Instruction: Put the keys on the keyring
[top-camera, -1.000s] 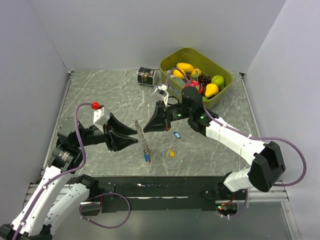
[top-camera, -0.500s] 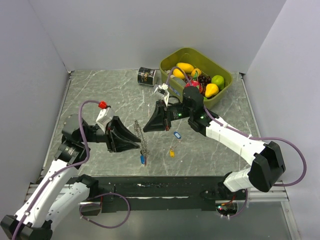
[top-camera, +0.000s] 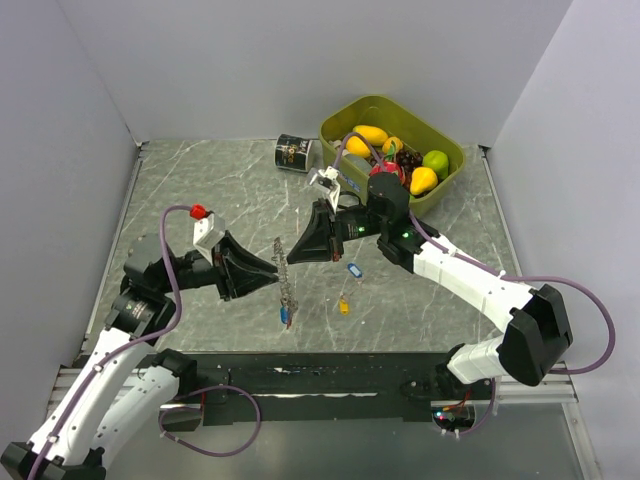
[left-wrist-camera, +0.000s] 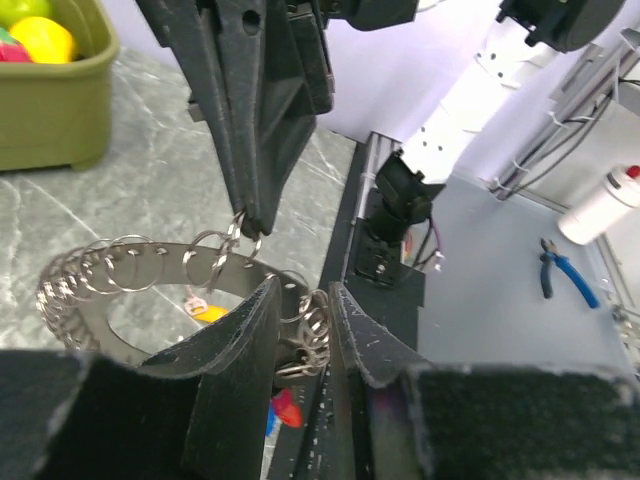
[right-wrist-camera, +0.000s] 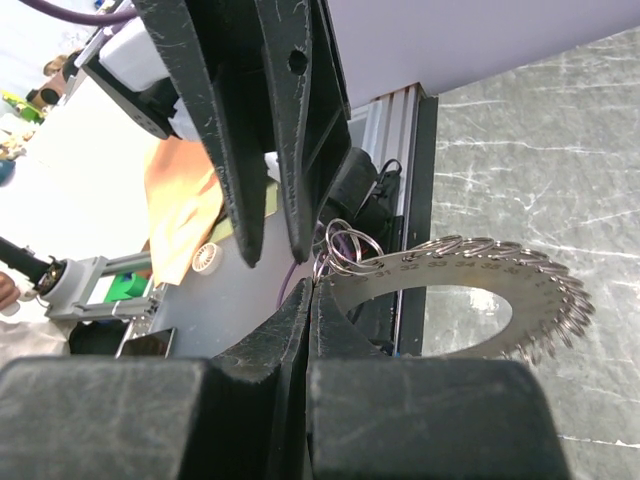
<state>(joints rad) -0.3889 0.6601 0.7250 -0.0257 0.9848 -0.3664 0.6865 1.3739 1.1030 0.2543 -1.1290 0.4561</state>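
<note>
**keyring off the desk, both claws on it**

the keyring (right-wrist-camera: 470, 270) is a flat silvery metal annulus with numbers stamped along the band. Its outer edge is fringed with many small wire split rings. It hangs edge-on above the grey marbled desk (top-camera: 200, 190), roughly mid-desk, between the two claws.

right claw (right-wrist-camera: 310, 300): black textured fingers pressed together, pinching one of the small wire loops at the ring's edge.

left claw (left-wrist-camera: 300, 320): fingers a narrow gap apart, with the ring's rim and a cluster of loops sitting in that gap. Can't tell if the pads actually bite on the metal.

the keys (top-camera: 286, 316): a small bunch dangles from the ring's low end. A blue tag shows in the top view, red and blue plastic in the left wrist view. Two more lie loose on the desk to the right of the ring, apart from each other: a blue-tagged key (top-camera: 353, 270) and a yellow-tagged key (top-camera: 344, 306).

far side: black cylindrical can (top-camera: 294, 153) on its side, near an olive-green plastic bin (left-wrist-camera: 50, 120) of glossy fruit (top-camera: 372, 134).
</note>
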